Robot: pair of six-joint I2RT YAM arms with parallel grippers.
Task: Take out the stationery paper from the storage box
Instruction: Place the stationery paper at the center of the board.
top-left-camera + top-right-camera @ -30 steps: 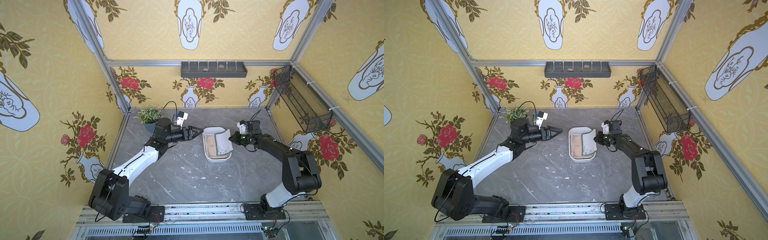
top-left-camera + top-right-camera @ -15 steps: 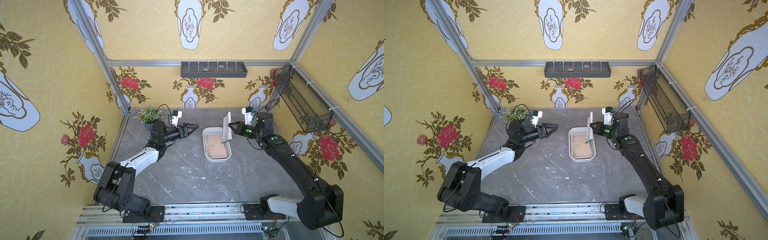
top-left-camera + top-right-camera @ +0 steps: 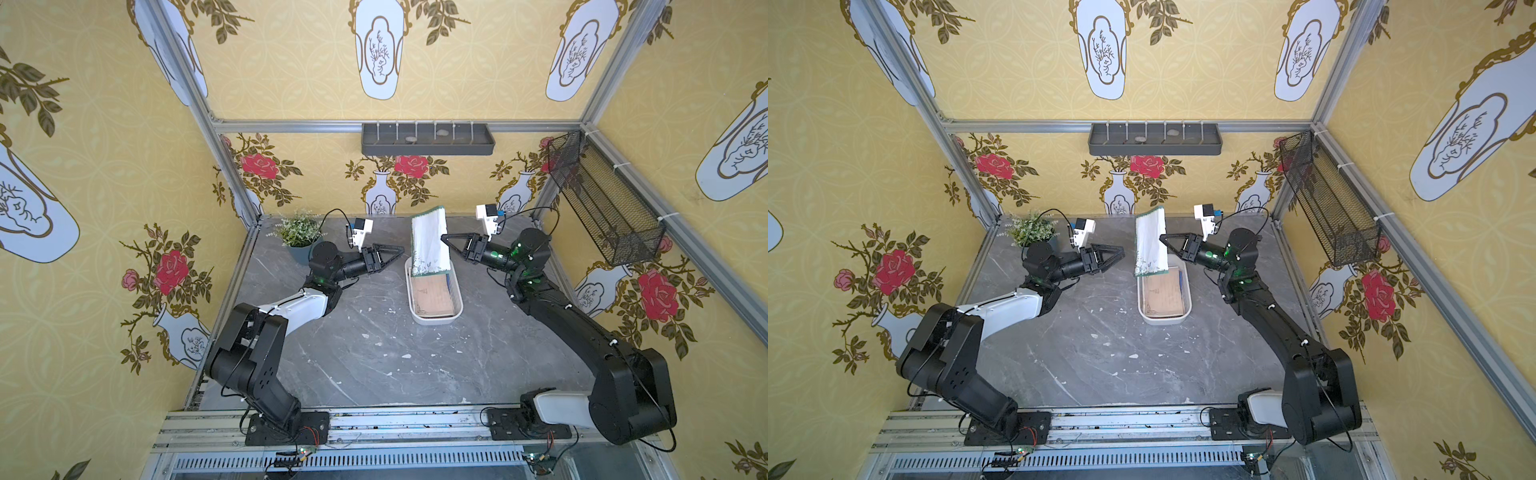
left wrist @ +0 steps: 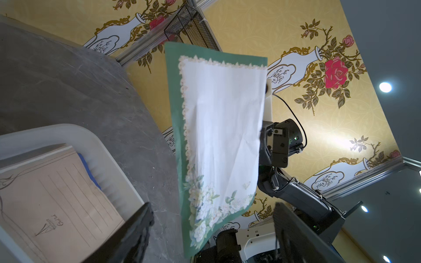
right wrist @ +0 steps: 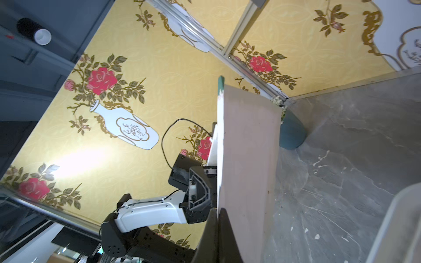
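Observation:
My right gripper (image 3: pixel 444 237) (image 3: pixel 1162 237) is shut on one edge of a sheet of stationery paper (image 3: pixel 430 243) (image 3: pixel 1150 245), white with a green floral border. The sheet hangs upright above the far end of the white storage box (image 3: pixel 436 320) (image 3: pixel 1163 320). A tan lined sheet (image 3: pixel 432 297) (image 4: pixel 52 193) lies flat in the box. My left gripper (image 3: pixel 397 255) (image 3: pixel 1121 252) is open just left of the hanging sheet, pointing at it. In the left wrist view the sheet's (image 4: pixel 218 141) lower corner shows between the spread fingers (image 4: pixel 145 211). The right wrist view shows its plain back (image 5: pixel 246 159).
A potted plant (image 3: pixel 299 232) stands at the back left corner. A grey compartmented tray (image 3: pixel 428 139) is fixed to the back wall. A black wire-mesh basket (image 3: pixel 602 208) hangs on the right wall. A blue edge (image 4: pixel 88 168) peeks from under the tan sheet.
My right gripper has lifted the green-bordered sheet out of the box and raised it upright. The left arm's elbow has swung forward and inward, and the arm's open gripper stays left of the box.

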